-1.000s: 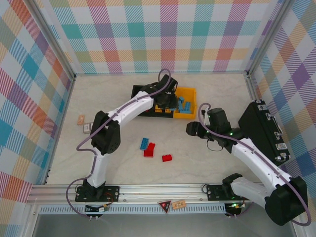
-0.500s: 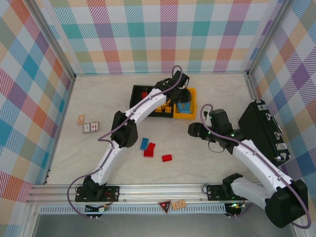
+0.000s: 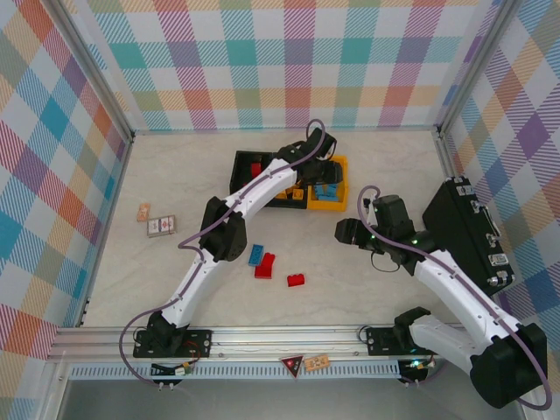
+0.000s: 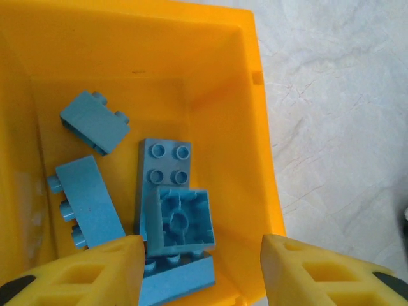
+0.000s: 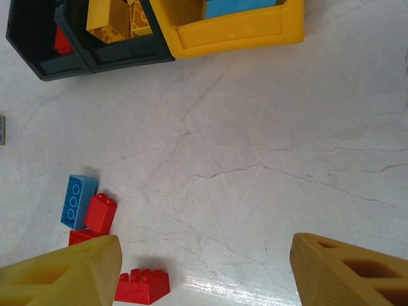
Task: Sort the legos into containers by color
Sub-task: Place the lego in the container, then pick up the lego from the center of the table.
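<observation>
Your three bins (image 3: 238, 171) sit joined in a row toward the back of the table. The yellow bin (image 4: 261, 146), at the right end, holds only blue bricks (image 4: 164, 167). There are about five, lying loose across its floor, and one upside-down brick (image 4: 182, 217) rests on top of the others. The middle black bin (image 5: 121, 54) holds yellow bricks (image 5: 115, 19), and the end black bin (image 5: 35, 54) on the left has red bricks (image 5: 62, 41) in it.

Your left gripper (image 4: 201, 274) hangs right over the yellow bin with its fingers spread and gripping nothing. The upside-down brick lies below the gap, clear of the right finger. Your right gripper (image 5: 204, 274) hovers over bare table in front of the bins, fingers wide apart and empty.

Out on the table, a loose blue brick (image 3: 255, 255) lies touching a loose red brick (image 3: 264, 265). Another red one (image 3: 296, 280) sits near them on the right.

The table (image 3: 385, 175) is pale and marbled. Two small cards (image 3: 161, 226) lie near its left edge, and a big black case (image 3: 468, 232) stands at the right. Plaid walls (image 3: 262, 61) close in the back and both sides.
</observation>
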Controlling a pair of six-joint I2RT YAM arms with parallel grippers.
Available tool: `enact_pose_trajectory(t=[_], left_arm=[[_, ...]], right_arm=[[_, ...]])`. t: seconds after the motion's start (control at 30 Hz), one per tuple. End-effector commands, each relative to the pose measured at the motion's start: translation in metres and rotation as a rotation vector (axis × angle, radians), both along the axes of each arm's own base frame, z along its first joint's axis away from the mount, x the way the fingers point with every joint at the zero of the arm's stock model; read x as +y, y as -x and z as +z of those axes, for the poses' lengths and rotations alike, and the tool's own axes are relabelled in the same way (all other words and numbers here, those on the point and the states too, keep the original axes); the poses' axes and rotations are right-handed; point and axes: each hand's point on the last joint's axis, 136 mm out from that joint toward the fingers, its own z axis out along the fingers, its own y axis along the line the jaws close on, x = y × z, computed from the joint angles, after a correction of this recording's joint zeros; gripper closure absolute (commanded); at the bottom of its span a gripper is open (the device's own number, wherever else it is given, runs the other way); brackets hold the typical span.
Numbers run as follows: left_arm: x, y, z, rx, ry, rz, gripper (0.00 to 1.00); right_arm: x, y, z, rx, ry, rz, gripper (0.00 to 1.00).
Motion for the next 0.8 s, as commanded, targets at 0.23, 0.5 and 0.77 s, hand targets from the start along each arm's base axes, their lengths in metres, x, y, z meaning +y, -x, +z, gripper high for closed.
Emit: enact_pose_trajectory(t=[0.23,0.5,0.77], left_arm=[[0.008,0.021,0.058,-0.058,0.049,-0.055,0.48],[0.043,0.062,0.068,-0.053,0.023,-0.068,0.48],[0.094,0.102,0.053,-0.017,-0.049,-0.044,0.47]], right_arm=[[-0.004,0.006,-0.002,0.007,-0.010,-0.012,0.29],[0.014,0.008,0.001,0.003,-0.072,0.078,0.29],[0.052,0.016,0.012,-0.014,-0.166,0.266,0.29]])
